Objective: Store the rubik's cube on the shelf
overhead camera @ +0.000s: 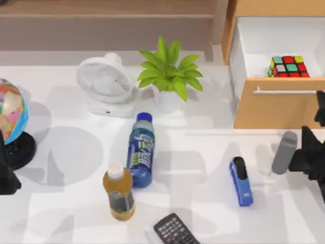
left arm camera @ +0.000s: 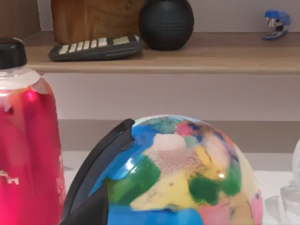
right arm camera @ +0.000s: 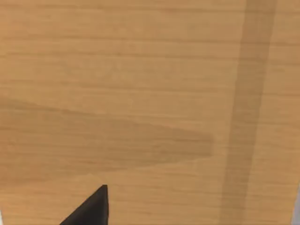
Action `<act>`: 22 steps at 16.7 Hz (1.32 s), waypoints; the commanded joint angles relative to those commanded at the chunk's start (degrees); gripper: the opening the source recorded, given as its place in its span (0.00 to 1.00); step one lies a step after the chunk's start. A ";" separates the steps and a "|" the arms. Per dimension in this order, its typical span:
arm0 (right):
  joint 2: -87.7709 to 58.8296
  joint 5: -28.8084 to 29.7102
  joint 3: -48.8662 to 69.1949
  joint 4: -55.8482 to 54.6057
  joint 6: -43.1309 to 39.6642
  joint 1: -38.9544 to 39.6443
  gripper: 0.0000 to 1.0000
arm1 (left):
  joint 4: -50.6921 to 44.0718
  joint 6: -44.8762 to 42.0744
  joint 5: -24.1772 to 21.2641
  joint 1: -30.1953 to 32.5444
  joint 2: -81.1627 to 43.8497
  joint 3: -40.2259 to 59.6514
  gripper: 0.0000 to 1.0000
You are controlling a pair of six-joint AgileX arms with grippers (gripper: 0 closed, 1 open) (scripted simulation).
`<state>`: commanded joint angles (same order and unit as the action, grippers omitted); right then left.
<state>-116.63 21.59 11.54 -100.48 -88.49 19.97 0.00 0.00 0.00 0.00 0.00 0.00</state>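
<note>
The rubik's cube (overhead camera: 288, 66) lies inside the open white drawer (overhead camera: 277, 94) of the orange-wood cabinet at the back right. The shelf (overhead camera: 101, 10) runs along the back of the table; the left wrist view shows the shelf (left arm camera: 187, 58) carrying a calculator, a black ball and a small blue stapler. My right gripper (overhead camera: 311, 155) hovers at the right edge, just in front of the drawer front and apart from the cube. In the right wrist view, one dark fingertip (right arm camera: 91, 208) stands against orange wood. My left gripper (overhead camera: 6, 175) is parked at the left edge beside the globe (overhead camera: 10, 112).
A white fan (overhead camera: 105, 81) and a potted plant (overhead camera: 170, 73) stand at the back middle. A blue bottle (overhead camera: 141, 150), a tea bottle (overhead camera: 119, 192), a remote (overhead camera: 175, 231) and a blue stapler (overhead camera: 240, 181) are spread over the front. A red bottle (left arm camera: 26, 140) is close to the left wrist.
</note>
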 joint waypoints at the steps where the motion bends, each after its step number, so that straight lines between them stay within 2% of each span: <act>1: 0.77 -0.62 0.34 0.20 0.67 0.84 1.00 | 0.00 0.00 0.00 0.00 0.00 0.00 1.00; 6: 9.77 -7.55 6.54 6.47 10.98 8.56 1.00 | 0.00 0.00 0.00 0.00 0.00 0.00 1.00; 11: 20.07 -14.02 22.41 23.06 27.54 11.43 1.00 | 0.00 0.00 0.00 0.00 0.00 0.00 1.00; 16: 24.61 -18.36 45.56 50.66 46.07 9.29 1.00 | 0.00 0.00 0.00 0.00 0.00 0.00 1.00; 22: 19.21 -21.33 75.24 93.01 66.00 3.42 1.00 | 0.00 0.00 0.00 0.00 0.00 0.00 1.00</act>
<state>-97.42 0.26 86.78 -7.47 -22.49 23.39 0.00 0.00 0.00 0.00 0.00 0.00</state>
